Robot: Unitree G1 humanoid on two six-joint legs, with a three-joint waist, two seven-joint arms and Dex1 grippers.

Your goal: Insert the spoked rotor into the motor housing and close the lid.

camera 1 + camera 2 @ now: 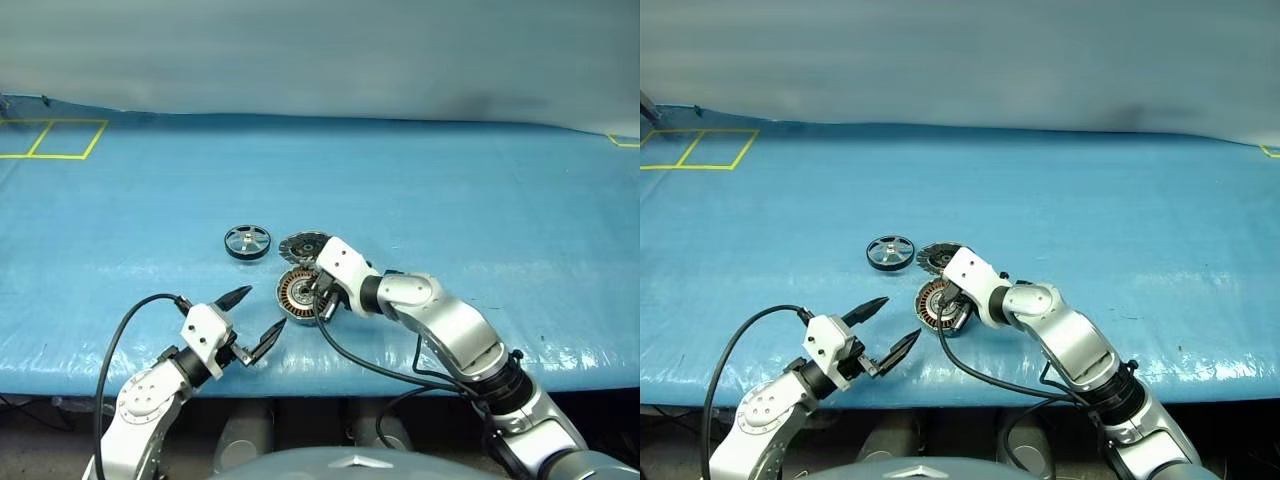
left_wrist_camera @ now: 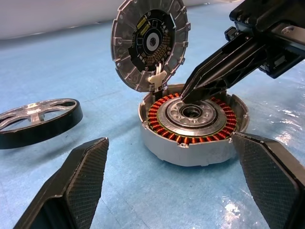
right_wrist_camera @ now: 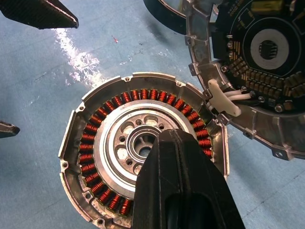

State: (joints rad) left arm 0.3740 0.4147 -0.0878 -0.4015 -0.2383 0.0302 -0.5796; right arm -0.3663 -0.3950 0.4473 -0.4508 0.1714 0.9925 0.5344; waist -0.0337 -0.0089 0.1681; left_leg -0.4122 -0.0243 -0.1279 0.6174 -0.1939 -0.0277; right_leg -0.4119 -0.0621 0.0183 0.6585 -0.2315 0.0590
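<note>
**Open motor housing waits on blue table, rotor still lying apart**

The motor housing (image 1: 297, 293) sits open on the blue-covered table (image 1: 480, 210), near the front edge and about midway across, its ring of copper-brown windings and central hub exposed. The lid (image 2: 150, 44) stands raised on its hinge at the far side of the housing, ribbed inner face and dark centre turned toward the robot, with a white connector and wires running at the hinge. The spoked rotor (image 1: 247, 242) lies flat on the table just to the far left of the housing, apart from it and beside the lid, its black rim and silver spokes facing up.

The right gripper (image 1: 322, 297) reaches in from the right, its two black fingers pressed together with nothing between them; their joined tip hangs over the middle of the housing, at or just above the central hub, though contact cannot be made out. The left gripper (image 1: 255, 318) hovers to the near left of the housing, jaws spread wide and empty, its fingers (image 2: 76, 183) pointing toward the housing from short of it. Yellow tape lines (image 1: 52, 138) mark squares at the table's far left corner.
</note>
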